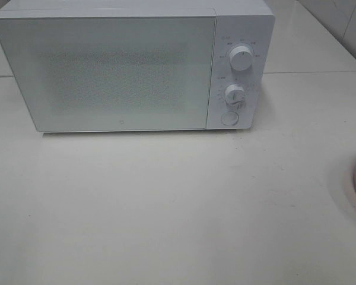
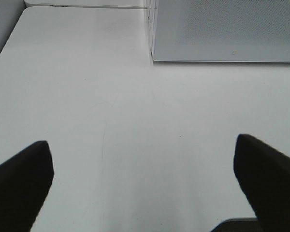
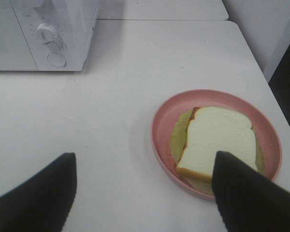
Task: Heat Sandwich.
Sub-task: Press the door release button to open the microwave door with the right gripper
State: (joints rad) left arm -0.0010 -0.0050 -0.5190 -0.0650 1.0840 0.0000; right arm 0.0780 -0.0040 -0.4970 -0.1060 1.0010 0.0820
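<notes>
**Supervisor:** Report surfaces and shapes.

**Operator:** I see a smooth, matte white table [image 1: 166, 208]. On it stands a boxy white microwave [image 1: 118, 71], door shut, with a finely dotted front panel. Its control strip carries two round knobs [image 1: 241, 59] above a round button [image 1: 229, 118].

**Supervisor:** Sandwich status?

**Operator:** The sandwich [image 3: 217, 137] lies flat in a round pink plate [image 3: 157, 121] with a raised rim, to the right of the microwave and near the table edge. I see soft white bread with a tan crust, a red layer at one edge and a pale yellow-green layer spreading beneath.

**Supervisor:** Tooling?

**Operator:** The left gripper [image 2: 141, 145] is spread wide over bare table. The right gripper [image 3: 145, 155] is spread wide above the plate. Neither holds anything.
</notes>
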